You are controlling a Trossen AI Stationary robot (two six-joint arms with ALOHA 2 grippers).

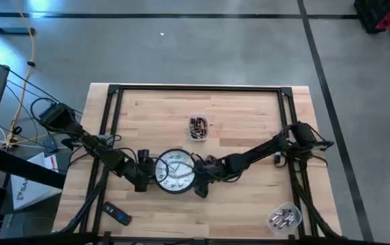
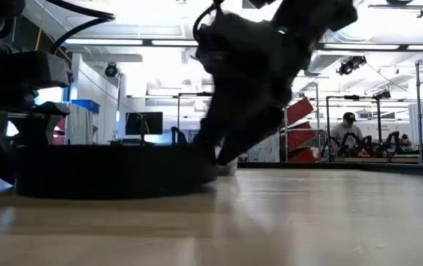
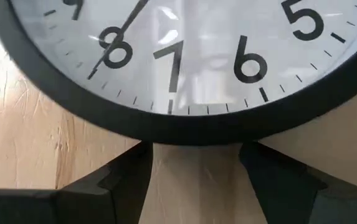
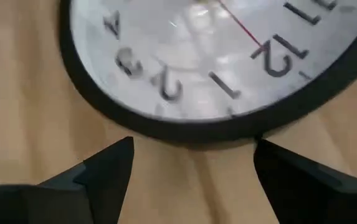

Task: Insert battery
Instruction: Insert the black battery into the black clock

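High view: round wall clock (image 1: 175,171) lying face up on a wooden table (image 1: 242,129), near the middle. Left gripper (image 1: 145,175) at the clock's left rim, right gripper (image 1: 200,182) at its right rim, both spread wide and grasping nothing. Readable on the dial: 5, 6, 7, 8 from the left wrist; 1, 2, 3, 12 from the right wrist. Small tub of batteries (image 1: 197,127) behind the clock; another tub (image 1: 284,218) at the front right corner.

Two dark arms reach low over the worktop toward its centre from opposite sides. The left end effector (image 1: 145,175) has its fingers (image 3: 113,180) spread apart. The right end effector (image 1: 201,185) likewise has its fingers (image 4: 106,165) spread wide.
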